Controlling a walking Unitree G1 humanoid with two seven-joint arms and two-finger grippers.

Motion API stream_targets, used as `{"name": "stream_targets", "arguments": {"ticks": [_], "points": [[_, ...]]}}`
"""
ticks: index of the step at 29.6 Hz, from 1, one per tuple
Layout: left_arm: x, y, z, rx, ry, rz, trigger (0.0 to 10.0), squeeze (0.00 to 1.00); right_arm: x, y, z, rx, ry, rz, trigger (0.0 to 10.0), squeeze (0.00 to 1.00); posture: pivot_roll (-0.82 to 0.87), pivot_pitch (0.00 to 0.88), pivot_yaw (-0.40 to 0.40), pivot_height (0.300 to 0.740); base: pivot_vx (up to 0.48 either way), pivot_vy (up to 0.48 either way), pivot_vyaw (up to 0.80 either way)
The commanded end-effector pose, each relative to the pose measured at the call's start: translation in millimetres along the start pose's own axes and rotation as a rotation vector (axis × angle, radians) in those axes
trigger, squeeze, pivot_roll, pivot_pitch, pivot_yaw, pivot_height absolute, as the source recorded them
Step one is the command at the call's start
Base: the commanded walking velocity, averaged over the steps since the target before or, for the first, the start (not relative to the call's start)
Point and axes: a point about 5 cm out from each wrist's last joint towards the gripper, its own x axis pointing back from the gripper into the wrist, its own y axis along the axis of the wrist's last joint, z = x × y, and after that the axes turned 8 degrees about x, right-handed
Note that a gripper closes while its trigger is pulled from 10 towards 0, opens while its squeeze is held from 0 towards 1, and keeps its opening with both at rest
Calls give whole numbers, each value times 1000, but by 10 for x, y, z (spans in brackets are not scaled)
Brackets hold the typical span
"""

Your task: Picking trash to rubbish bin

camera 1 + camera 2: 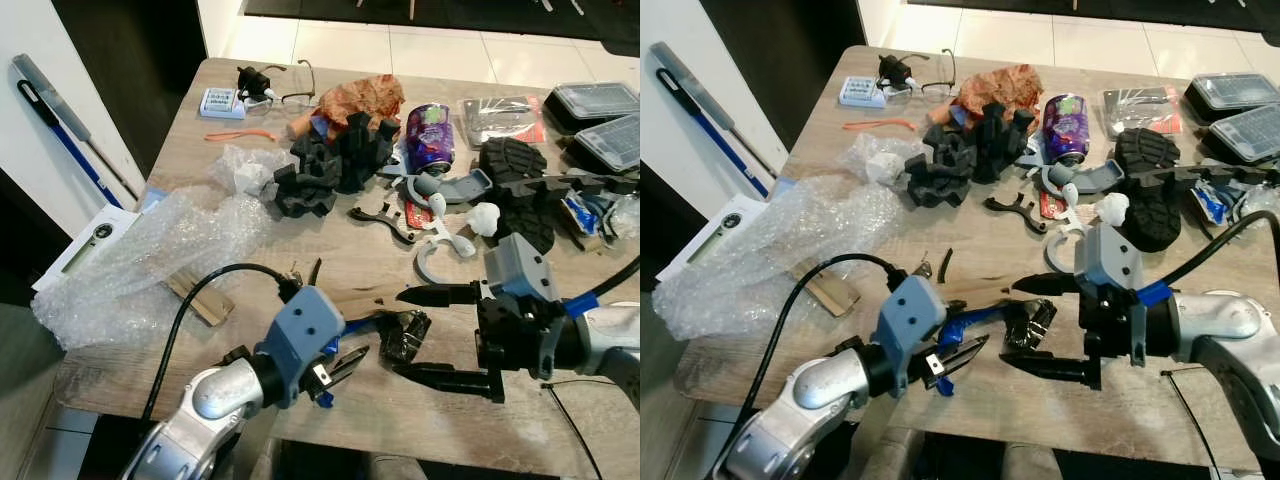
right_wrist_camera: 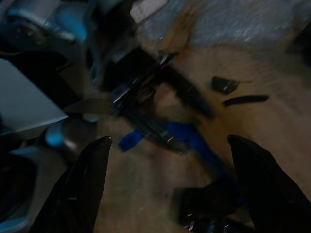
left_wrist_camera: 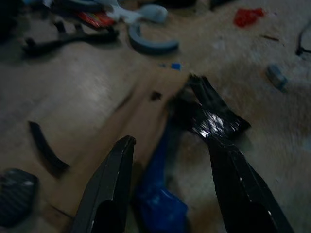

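Lying near the front edge of the wooden worktop [image 1: 330, 240], a crumpled black wrapper [image 1: 405, 335] rests between the two end effectors, with a blue strip of plastic [image 1: 362, 322] touching its left side and a flat brown piece of card [image 1: 355, 298] just behind it. The right end effector [image 1: 436, 333] faces the wrapper from the right with its black fingers spread wide, one above and one below the wrapper's level; whether they touch it cannot be told. The left end effector [image 1: 345, 362] sits low at the front edge, just left of the wrapper, its fingers moderately apart and pointing toward the blue strip; the left wrist view shows the strip [image 3: 160, 189] lying between those fingers and the shiny wrapper [image 3: 211, 114] just ahead of one tip.

Farther back on the worktop lies a heap of black foam pieces [image 1: 330, 165], an orange crumpled bag [image 1: 360, 100], a purple can [image 1: 428, 135], a black shoe sole [image 1: 515, 185], grey curved plastic parts [image 1: 440, 255] and a pair of glasses [image 1: 285, 95]. A large sheet of bubble wrap [image 1: 140, 255] spreads over the left side, and clear lidded containers [image 1: 600, 120] stand at the far right corner.
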Motion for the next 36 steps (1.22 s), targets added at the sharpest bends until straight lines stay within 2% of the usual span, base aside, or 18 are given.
{"name": "stream_targets", "arguments": {"ticks": [1,5,6,7,8,11,18,19,21,23,24,32,36], "points": [[-8,77,-52,34,-6,-54,10000,0,18,50,70,-1,27,3,10000,0,-108,226,0,740,0,0,0],[-14,163,-38,51,10,-103,10000,0,52,56,97,-9,31,20,10000,0,-112,228,-1,740,0,0,0],[-21,180,-39,43,17,-109,10000,380,61,60,101,-11,28,25,10000,0,-112,228,-1,740,0,0,0],[-21,180,-39,43,17,-109,10000,380,61,60,101,-11,28,25,10000,0,-112,228,-1,740,0,0,0],[-33,192,-43,25,21,-107,10000,1000,67,63,105,-13,26,30,10000,0,-117,226,2,740,0,0,0],[-73,140,-85,-79,14,-51,10000,1000,73,81,124,-18,23,34,10000,0,-125,219,4,740,0,0,0],[-105,39,-132,-115,-14,24,10000,1000,128,66,148,-38,3,71,10000,0,-127,209,1,740,0,0,0],[-111,23,-137,-123,-16,35,10000,1000,150,53,153,-44,-4,88,10000,0,-128,208,2,740,0,0,0],[-130,-10,-153,-150,-22,66,10000,1000,288,-76,192,-61,-22,225,10000,0,-139,204,7,740,0,0,0],[-137,-23,-152,-157,-21,80,10000,1000,344,-129,208,-69,-31,278,10000,0,-143,201,10,740,0,0,0],[-144,-29,-137,-163,-2,93,10000,0,372,-153,221,-77,-42,297,10000,0,-144,200,11,740,0,0,0],[-213,17,-53,-196,103,96,10000,0,324,-153,266,-83,-50,283,10000,0,-144,197,16,740,0,0,0],[-233,8,-10,-187,140,101,10000,0,332,-151,270,-77,-50,283,10000,0,-143,202,15,740,0,0,0]]}}
